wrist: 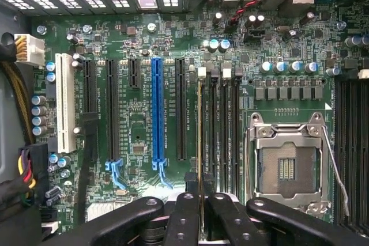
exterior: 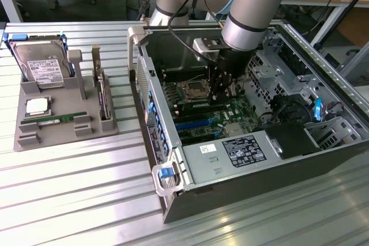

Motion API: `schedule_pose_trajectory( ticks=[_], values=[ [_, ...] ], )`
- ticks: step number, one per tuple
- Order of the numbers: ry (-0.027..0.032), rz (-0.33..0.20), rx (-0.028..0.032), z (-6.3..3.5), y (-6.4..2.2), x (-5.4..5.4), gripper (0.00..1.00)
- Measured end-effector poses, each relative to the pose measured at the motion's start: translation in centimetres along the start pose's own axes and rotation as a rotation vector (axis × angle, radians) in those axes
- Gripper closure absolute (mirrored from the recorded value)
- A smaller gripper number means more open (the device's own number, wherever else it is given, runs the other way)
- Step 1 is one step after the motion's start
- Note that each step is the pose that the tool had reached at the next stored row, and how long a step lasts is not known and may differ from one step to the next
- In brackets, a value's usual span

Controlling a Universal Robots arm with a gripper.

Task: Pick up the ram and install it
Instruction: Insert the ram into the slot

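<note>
The ram shows edge-on in the wrist view as a thin upright strip. My gripper is shut on its top edge, one black finger on each side. The stick runs in line with the memory slot row, at the slot farthest from the CPU socket; whether it is seated or just above I cannot tell. In the exterior view my gripper hangs low inside the open computer case, over the motherboard.
A blue expansion slot and black ones lie beside the memory slots. On the exterior view's left a grey tray holds a hard drive, a CPU, a green stick and an upright card. Case walls surround the gripper.
</note>
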State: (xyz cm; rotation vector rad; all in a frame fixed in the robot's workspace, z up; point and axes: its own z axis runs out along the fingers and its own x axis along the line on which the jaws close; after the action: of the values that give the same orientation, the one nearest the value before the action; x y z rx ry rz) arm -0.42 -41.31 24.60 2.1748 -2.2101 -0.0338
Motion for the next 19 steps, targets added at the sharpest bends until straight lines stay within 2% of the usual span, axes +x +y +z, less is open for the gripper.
schedule_pose_trajectory(
  ticks=[10, 16, 19],
  values=[
    [0.0022, -0.015, 0.0003, 0.85, 0.29, -0.54, 0.87],
    [0.0039, -0.015, 0.0003, 0.92, 0.29, -0.55, 0.87],
    [0.0036, -0.015, 0.0024, 0.73, 0.29, -0.55, 0.87]
  ],
)
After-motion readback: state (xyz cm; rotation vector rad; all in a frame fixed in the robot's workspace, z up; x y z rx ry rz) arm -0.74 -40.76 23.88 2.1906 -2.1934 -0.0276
